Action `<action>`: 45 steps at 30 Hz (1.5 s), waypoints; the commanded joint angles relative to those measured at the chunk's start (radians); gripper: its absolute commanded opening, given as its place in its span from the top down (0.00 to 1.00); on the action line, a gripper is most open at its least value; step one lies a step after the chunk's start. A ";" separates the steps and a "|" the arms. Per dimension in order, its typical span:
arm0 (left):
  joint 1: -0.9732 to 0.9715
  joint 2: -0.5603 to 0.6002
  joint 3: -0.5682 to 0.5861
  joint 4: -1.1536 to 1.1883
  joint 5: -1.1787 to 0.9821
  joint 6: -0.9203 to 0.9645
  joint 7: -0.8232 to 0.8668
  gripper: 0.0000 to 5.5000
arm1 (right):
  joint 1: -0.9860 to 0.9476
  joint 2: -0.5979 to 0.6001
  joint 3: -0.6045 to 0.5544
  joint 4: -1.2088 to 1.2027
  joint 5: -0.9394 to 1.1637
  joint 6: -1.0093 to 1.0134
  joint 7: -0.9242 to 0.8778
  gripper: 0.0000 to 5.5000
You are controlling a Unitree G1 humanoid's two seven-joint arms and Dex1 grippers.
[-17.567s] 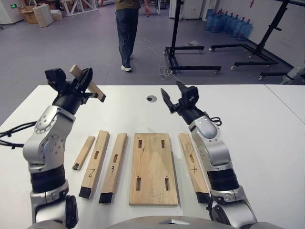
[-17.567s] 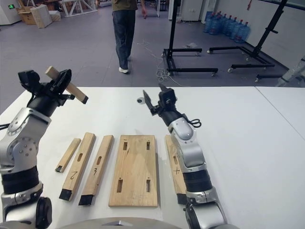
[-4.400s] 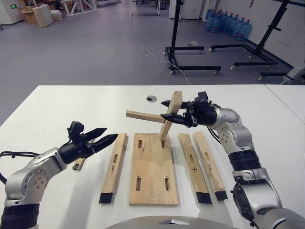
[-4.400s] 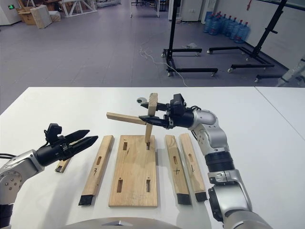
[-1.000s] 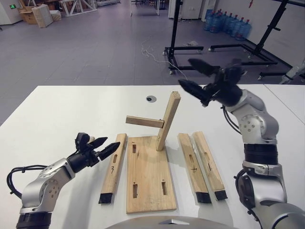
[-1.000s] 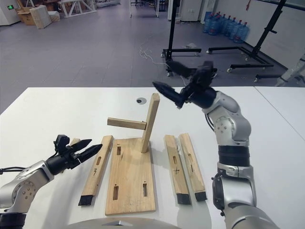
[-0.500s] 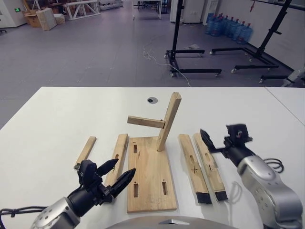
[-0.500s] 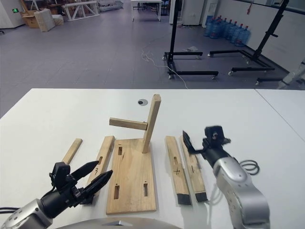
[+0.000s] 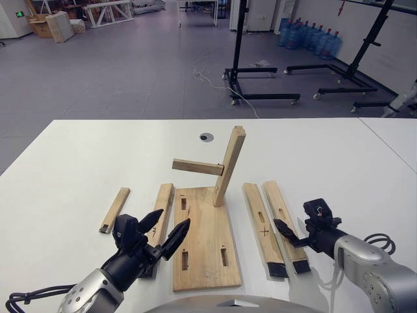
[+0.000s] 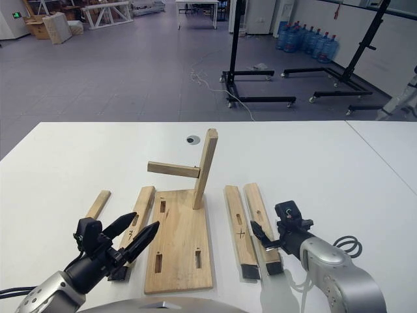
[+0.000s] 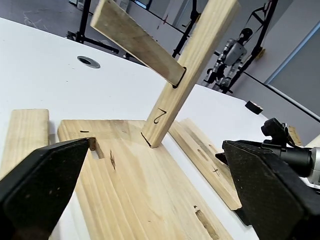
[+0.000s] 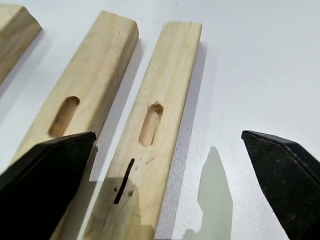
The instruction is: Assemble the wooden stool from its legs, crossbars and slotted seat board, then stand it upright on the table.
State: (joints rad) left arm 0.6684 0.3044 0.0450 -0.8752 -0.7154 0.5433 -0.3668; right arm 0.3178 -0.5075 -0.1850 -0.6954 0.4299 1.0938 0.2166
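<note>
The slotted seat board [image 9: 203, 236] lies flat mid-table. One leg [image 9: 229, 166] stands tilted in its far right slot, with a crossbar [image 9: 197, 167] sticking out to the left. A second leg [image 9: 163, 202] lies left of the board, and two more legs [image 9: 259, 225] [image 9: 281, 212] lie to its right. A short crossbar [image 9: 115, 209] rests far left. My left gripper [image 9: 171, 222] is open, low over the near end of the left leg and the board's edge. My right gripper [image 12: 168, 135] is open over the rightmost leg [image 12: 155, 125], straddling its near half.
A small round hole [image 9: 206, 137] sits in the white table [image 9: 78, 163] behind the parts. A black cable [image 9: 381, 241] loops by my right arm. Black metal stands [image 9: 260, 72] are on the floor beyond the far edge.
My right gripper dropped from high behind the standing leg to just over the rightmost leg's near half. My left gripper came down from high on the far left to low over the left leg's near end. The leg marked 2 was picked up and stood in the board, with the crossbar fitted.
</note>
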 commanded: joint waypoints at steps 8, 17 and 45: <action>-0.133 0.023 0.035 0.083 0.005 0.043 0.090 0.11 | -0.084 -0.035 0.098 0.075 -0.025 0.233 -0.012 0.19; -0.262 0.032 0.061 0.149 0.009 0.061 0.120 0.11 | -0.190 0.062 0.049 0.163 -0.058 0.360 -0.068 0.47; -0.576 0.265 0.102 0.252 -0.448 0.103 -0.404 0.11 | -0.575 -0.010 -0.081 0.147 0.793 -0.152 0.726 0.63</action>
State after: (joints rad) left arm 0.1332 0.5580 0.1701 -0.6503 -1.1452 0.6153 -0.7701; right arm -0.2610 -0.5075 -0.3341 -0.5360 1.2891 0.9825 0.9129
